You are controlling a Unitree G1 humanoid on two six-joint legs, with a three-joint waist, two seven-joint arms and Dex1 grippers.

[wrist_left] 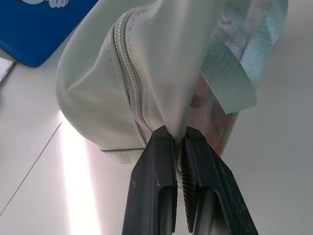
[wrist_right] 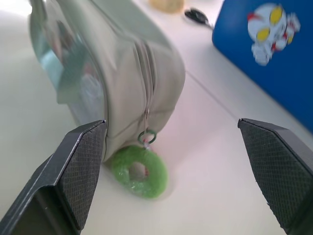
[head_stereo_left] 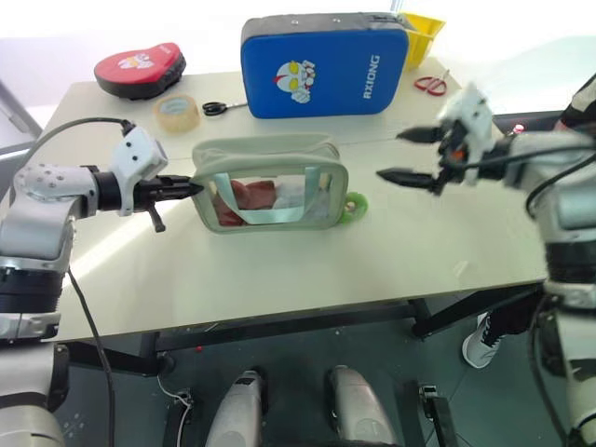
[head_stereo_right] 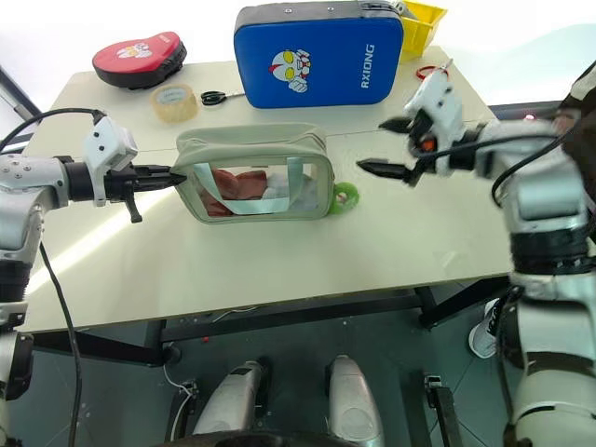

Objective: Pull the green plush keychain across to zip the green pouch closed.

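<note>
The pale green pouch [head_stereo_left: 270,186] stands upright mid-table, its clear window facing me. My left gripper [head_stereo_left: 191,187] is shut on the pouch's left end, pinching the fabric beside the zipper [wrist_left: 134,93]. The lime-green plush keychain [head_stereo_left: 354,205], ring-shaped, lies on the table at the pouch's right end and hangs from the zipper pull [wrist_right: 146,136]. To the right of the keychain and above the table, my right gripper [head_stereo_left: 391,155] hangs open and clear of it. Nothing is between its fingers [wrist_right: 78,166].
Behind the pouch stands a blue cartoon-printed pad [head_stereo_left: 324,63]. A red pad [head_stereo_left: 140,67], a tape roll [head_stereo_left: 177,112] and black scissors [head_stereo_left: 219,108] lie at the back left. Red scissors [head_stereo_left: 430,85] and a yellow bin [head_stereo_left: 421,33] are at the back right.
</note>
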